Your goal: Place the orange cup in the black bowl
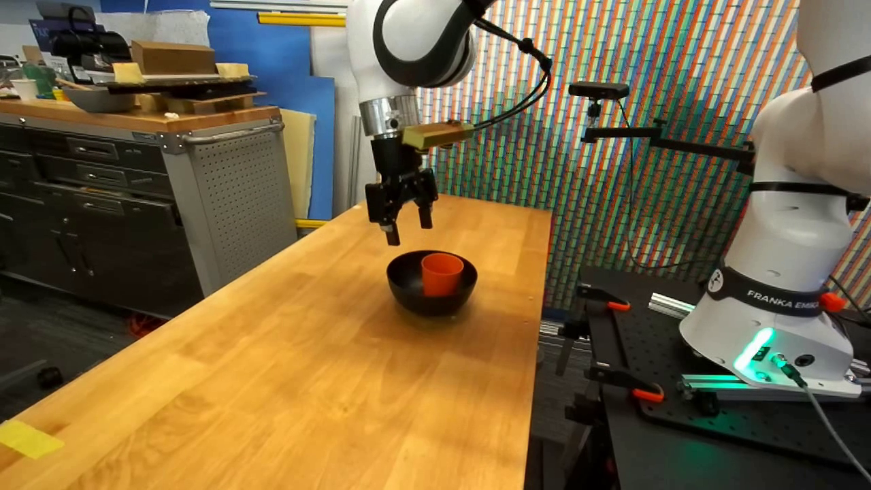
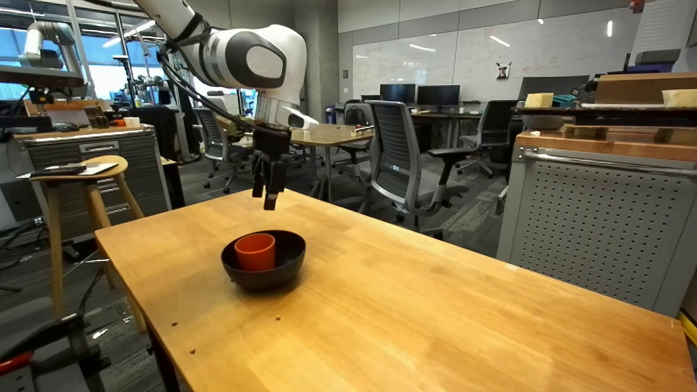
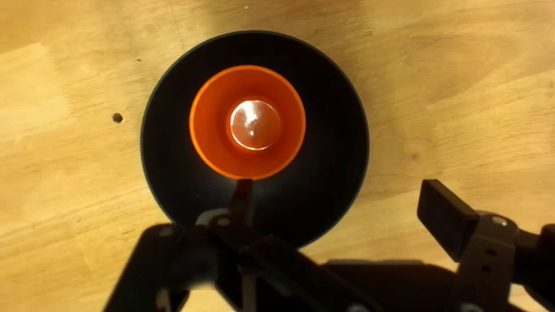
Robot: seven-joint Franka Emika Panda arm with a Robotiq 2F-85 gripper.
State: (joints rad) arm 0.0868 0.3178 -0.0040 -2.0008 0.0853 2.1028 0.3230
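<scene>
The orange cup (image 1: 442, 275) stands upright inside the black bowl (image 1: 403, 282) on the wooden table. In an exterior view the cup (image 2: 256, 253) sits toward one side of the bowl (image 2: 291, 261). The wrist view looks down into the empty cup (image 3: 277, 151), off-centre in the bowl (image 3: 334, 143). My gripper (image 1: 409, 233) is open and empty, above the table and higher than the bowl. It also shows in an exterior view (image 2: 264, 200), apart from cup and bowl. In the wrist view the fingers (image 3: 342, 201) are wide apart; one overlaps the bowl, the other is over bare wood.
The wooden table (image 1: 326, 395) bears the bowl, with yellow tape (image 1: 28, 439) at one corner. A grey tool cabinet (image 1: 235, 197) stands beyond the table. The robot base (image 1: 769, 333) stands beside it. Office chairs (image 2: 405, 158) and a wooden stool (image 2: 98, 171) are around.
</scene>
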